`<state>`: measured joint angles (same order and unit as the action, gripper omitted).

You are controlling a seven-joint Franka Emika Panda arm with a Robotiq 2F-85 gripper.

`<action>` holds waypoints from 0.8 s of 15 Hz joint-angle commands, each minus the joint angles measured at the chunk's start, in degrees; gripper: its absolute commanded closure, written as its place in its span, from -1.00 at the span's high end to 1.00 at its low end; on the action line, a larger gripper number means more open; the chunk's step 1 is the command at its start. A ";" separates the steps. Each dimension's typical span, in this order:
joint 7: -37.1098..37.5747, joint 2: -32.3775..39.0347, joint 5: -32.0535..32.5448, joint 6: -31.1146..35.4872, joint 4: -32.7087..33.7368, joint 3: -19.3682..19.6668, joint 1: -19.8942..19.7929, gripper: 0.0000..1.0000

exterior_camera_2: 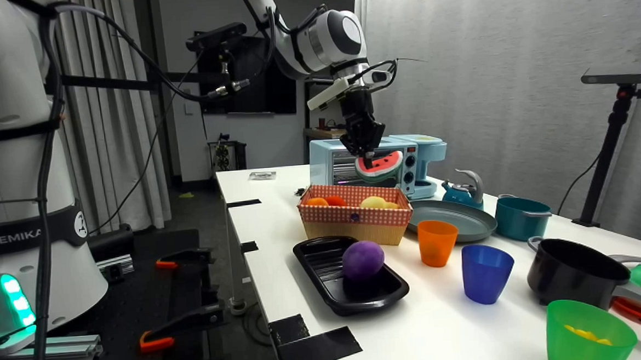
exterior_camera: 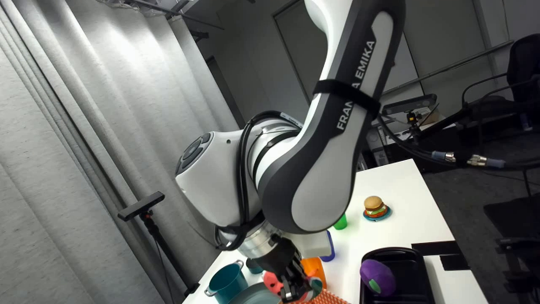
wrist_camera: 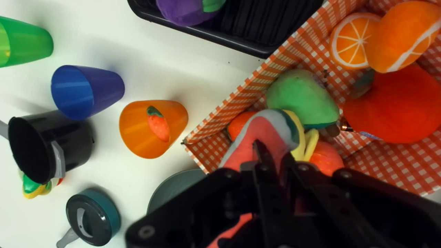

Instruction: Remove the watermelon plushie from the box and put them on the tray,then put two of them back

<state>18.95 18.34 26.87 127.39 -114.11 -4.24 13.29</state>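
Above the red-checked box (exterior_camera_2: 350, 230), holds a watermelon plushie (exterior_camera_2: 384, 166) clamped tight in the black hand (exterior_camera_2: 368, 160), tilted, with its green rind downward. In an exterior view, has it in front of the light-blue toaster oven (exterior_camera_2: 343, 173). In the box, seen from the wrist view, shows a plush orange (wrist_camera: 408, 34), a green plush toy (wrist_camera: 301, 96) and a large red plush toy (wrist_camera: 396, 106). Near the box, has the black tray (exterior_camera_2: 325, 265) on the white counter (exterior_camera_2: 427, 333), with a purple plush toy (exterior_camera_2: 363, 260) lying in it. Near the box too, has an orange cup (exterior_camera_2: 436, 245) with a small orange-red toy (wrist_camera: 159, 127) inside and, beside it, a blue cup (exterior_camera_2: 484, 275).
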 commanded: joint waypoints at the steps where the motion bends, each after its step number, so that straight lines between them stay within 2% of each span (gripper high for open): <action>1: -2.42 1.17 -1.30 -1.80 1.61 -0.46 0.63 -0.96; 8: -3.40 1.52 -1.48 -1.79 1.28 -0.68 1.28 -0.96; 9: -3.61 1.48 -1.61 -1.68 1.20 -0.74 1.26 -0.34; 10: -3.69 1.46 -1.64 -1.73 1.15 -0.74 1.27 -0.32; 12: -3.86 1.34 -1.64 -1.76 0.98 -0.74 1.26 -0.05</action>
<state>16.80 19.49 26.49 127.39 -114.10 -4.80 14.37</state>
